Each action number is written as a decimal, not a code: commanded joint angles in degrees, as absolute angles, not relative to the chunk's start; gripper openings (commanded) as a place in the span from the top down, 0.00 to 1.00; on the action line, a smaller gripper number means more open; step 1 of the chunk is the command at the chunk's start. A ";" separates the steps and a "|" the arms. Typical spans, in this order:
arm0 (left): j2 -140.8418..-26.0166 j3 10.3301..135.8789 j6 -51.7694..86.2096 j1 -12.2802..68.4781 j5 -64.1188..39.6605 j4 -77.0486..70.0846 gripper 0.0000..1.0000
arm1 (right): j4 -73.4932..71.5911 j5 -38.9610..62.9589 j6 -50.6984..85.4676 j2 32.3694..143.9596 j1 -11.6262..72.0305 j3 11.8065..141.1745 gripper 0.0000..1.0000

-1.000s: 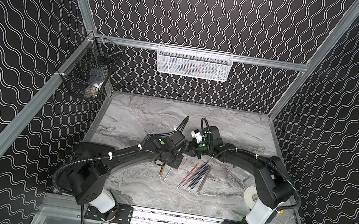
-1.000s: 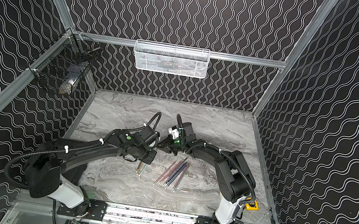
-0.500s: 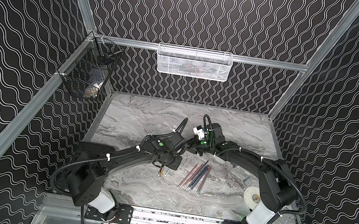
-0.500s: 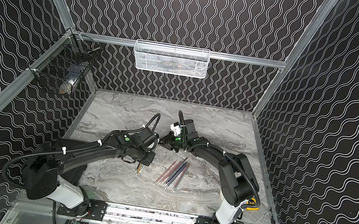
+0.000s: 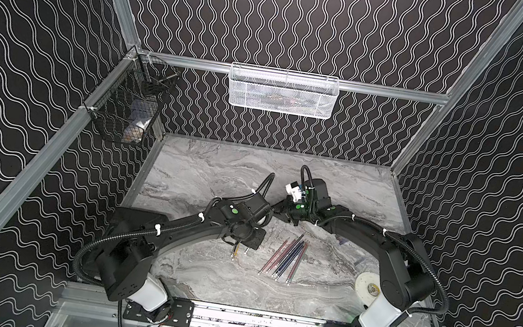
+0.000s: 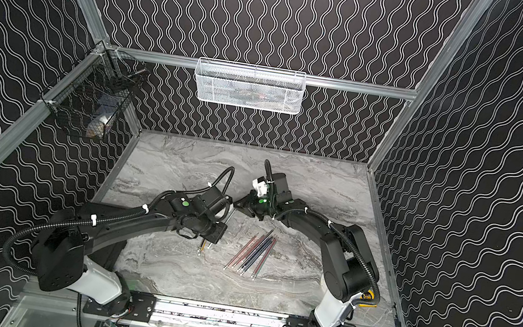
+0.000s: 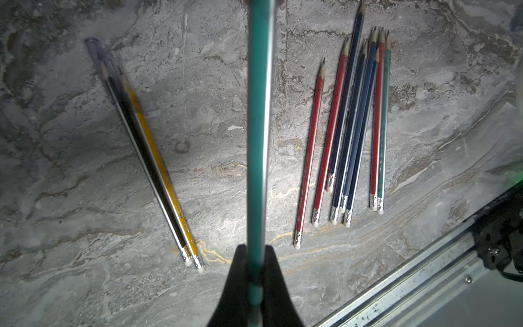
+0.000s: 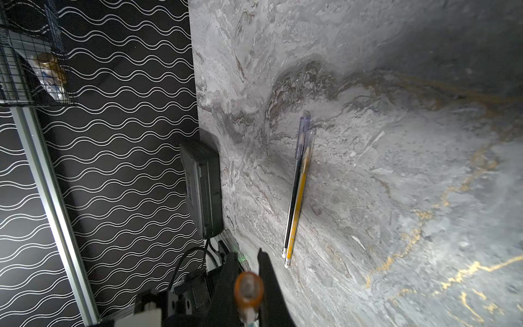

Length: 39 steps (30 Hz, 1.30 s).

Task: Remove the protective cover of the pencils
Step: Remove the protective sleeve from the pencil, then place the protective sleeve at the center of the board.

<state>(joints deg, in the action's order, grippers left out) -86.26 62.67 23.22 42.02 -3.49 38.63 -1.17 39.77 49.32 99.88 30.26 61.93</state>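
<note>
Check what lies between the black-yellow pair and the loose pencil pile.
Bare marble, per the left wrist view; the green pencil in the left gripper only crosses in front.

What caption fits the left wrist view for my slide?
Left gripper clamps a green pencil over the marble table, where two capped pencils and an uncapped bunch lie.

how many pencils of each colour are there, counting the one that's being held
red pencils: 3
blue pencils: 4 (they overlap)
green pencils: 2, one of them in the left gripper
black pencil: 1
yellow pencil: 1
total: 11
</note>
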 commanded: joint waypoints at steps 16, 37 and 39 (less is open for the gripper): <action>-87.18 63.65 22.41 42.10 -5.08 39.02 1.00 | -2.87 40.30 50.34 98.99 28.41 61.13 0.84; -85.91 57.48 22.43 46.23 -6.42 37.23 1.00 | 14.09 27.32 40.40 99.04 23.23 71.85 1.00; -86.93 57.56 21.98 46.23 -6.18 36.54 1.00 | 16.73 24.76 39.63 97.73 21.99 72.09 1.00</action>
<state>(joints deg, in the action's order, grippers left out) -86.37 57.63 22.79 46.24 -5.69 36.73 12.62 30.44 41.87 99.20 23.16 71.33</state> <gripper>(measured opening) 0.099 0.090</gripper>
